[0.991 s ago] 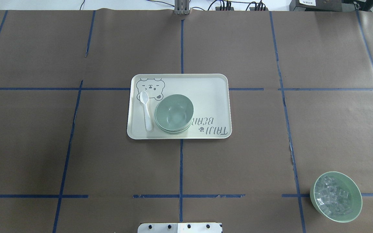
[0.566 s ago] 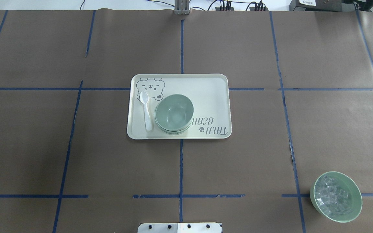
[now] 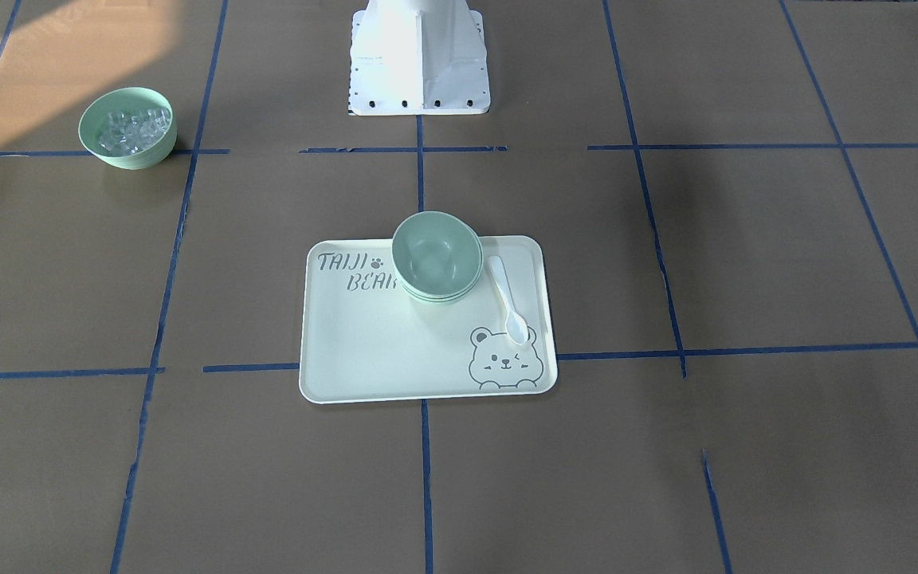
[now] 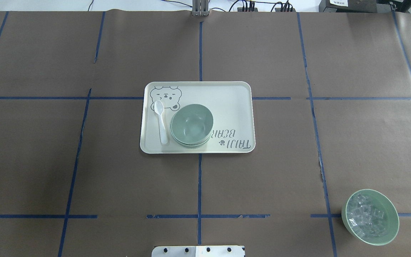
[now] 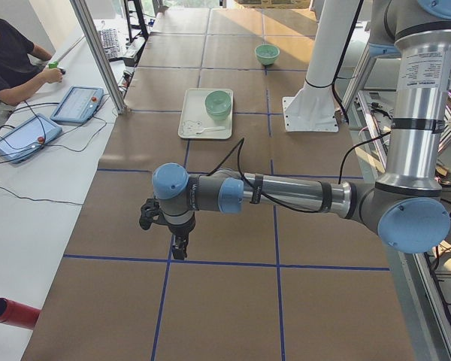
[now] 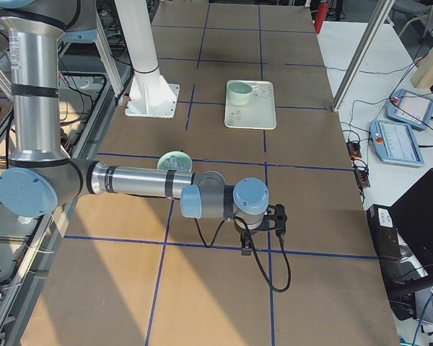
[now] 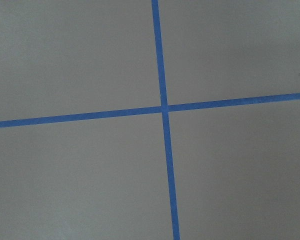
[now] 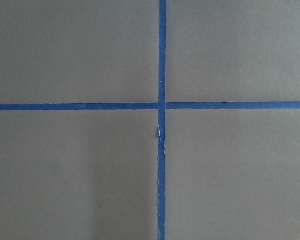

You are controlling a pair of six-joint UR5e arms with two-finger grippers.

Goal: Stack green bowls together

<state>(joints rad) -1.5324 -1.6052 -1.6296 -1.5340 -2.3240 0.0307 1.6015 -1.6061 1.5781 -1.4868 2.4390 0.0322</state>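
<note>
All green bowls [image 4: 191, 125] well apart from left pincer [image 5: 179, 251]

**Silver tubes, blue caps**

We see the left arm [image 5: 286, 194] and right arm [image 6: 137, 180] built alike: brushed silver tubes, pale blue joint caps, black cables. Our white pedestal [image 3: 419, 56] carries dark screws along its 6 o'clock edge.

Green bowls [image 6: 239, 92] on cream tray [image 6: 258, 115]

Pale mint-green round plastic bowls [image 4: 191, 124]: nested upright in one stack, top bowl empty, standing on cream rectangular bear-print tray [image 4: 234, 107].
</note>
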